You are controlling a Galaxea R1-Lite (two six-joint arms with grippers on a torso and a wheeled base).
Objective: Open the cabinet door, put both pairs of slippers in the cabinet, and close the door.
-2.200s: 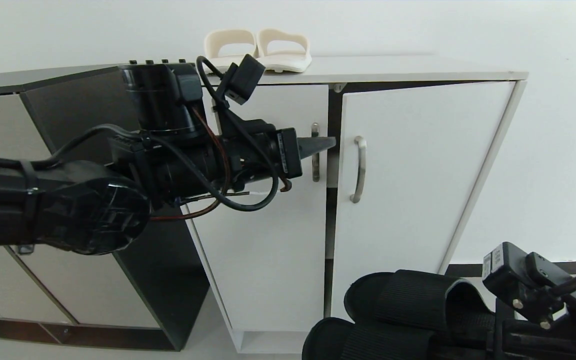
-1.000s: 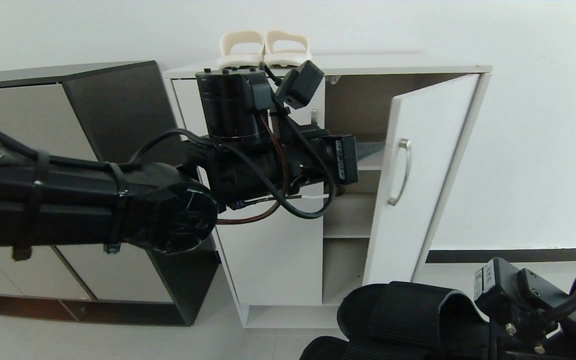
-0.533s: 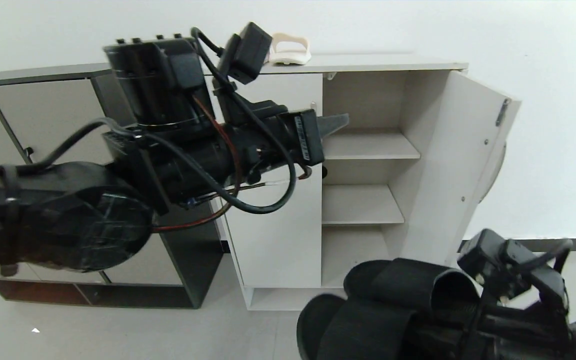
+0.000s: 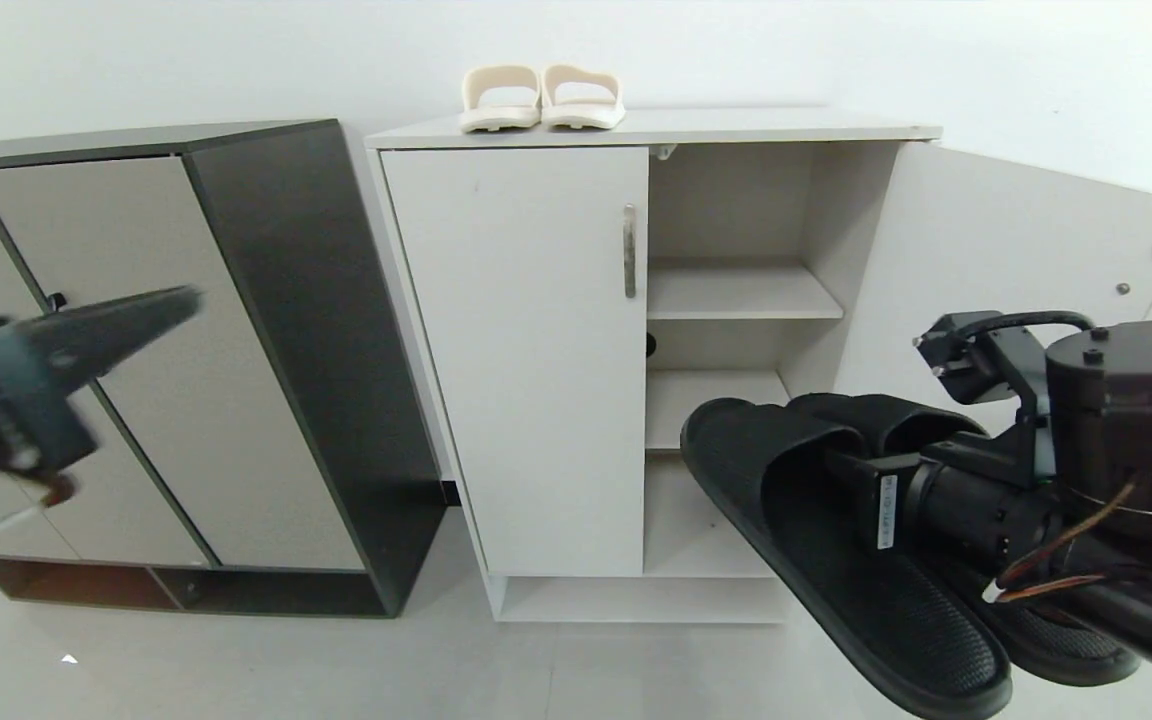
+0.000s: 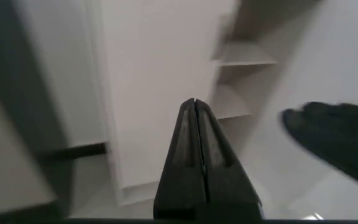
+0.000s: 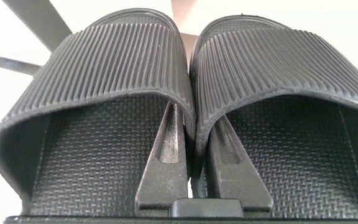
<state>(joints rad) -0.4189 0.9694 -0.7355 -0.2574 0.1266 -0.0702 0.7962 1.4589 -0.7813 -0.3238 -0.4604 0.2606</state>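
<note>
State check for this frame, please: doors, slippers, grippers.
Right cabinet door: open wide.
Left cabinet door: shut.
Black slippers: held together in the air, not yet shelved.
Beige slippers: side by side on cabinet top.
Left gripper: shut, holding nothing.
Right gripper: shut on the black slippers.

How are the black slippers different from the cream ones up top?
The black ribbed slippers are dark; the smooth cream slippers are pale. The black pair hangs tilted in the air, pinched by the right gripper; the cream pair sits flat on top of the white cabinet. Both are slide pairs, side by side.
</note>
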